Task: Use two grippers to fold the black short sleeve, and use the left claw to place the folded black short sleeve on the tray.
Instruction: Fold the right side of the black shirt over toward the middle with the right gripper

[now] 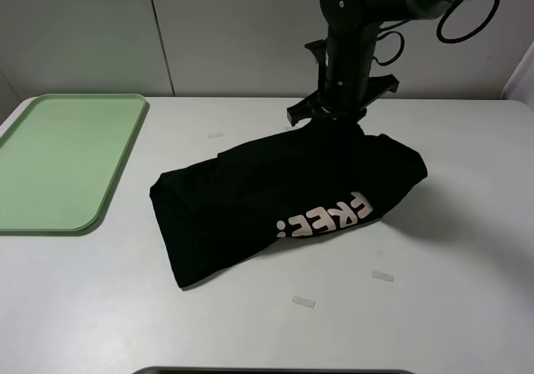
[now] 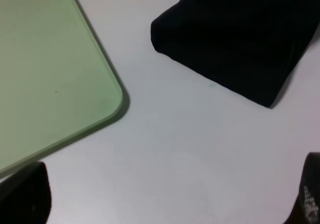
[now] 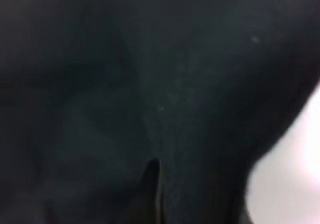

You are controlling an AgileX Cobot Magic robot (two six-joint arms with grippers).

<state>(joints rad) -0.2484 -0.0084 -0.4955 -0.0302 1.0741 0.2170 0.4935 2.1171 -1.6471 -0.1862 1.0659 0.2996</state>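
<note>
**Bundled shirt, open lane**

Our left gripper [image 2: 170, 204] hangs empty, jaws spread, over the table [image 2: 190, 149] by the tray [image 2: 50, 84] corner, likely awaiting the carry. The black short sleeve [image 1: 284, 207] lies bundled mid-table (FREE at five o'clock), with open table toward nine o'clock. At twelve o'clock the right gripper [image 1: 338, 115] meets its far edge; whether it pinches, we cannot tell.

A rounded corner of the flat pale-green plastic tray [image 2: 50, 84] lies on the white bench [image 2: 190, 149], near the black cloth shirt [image 2: 240, 39] but apart from it. The left claw [image 2: 167, 199] has its dark fingertips [image 2: 25, 194] spread wide.
</note>
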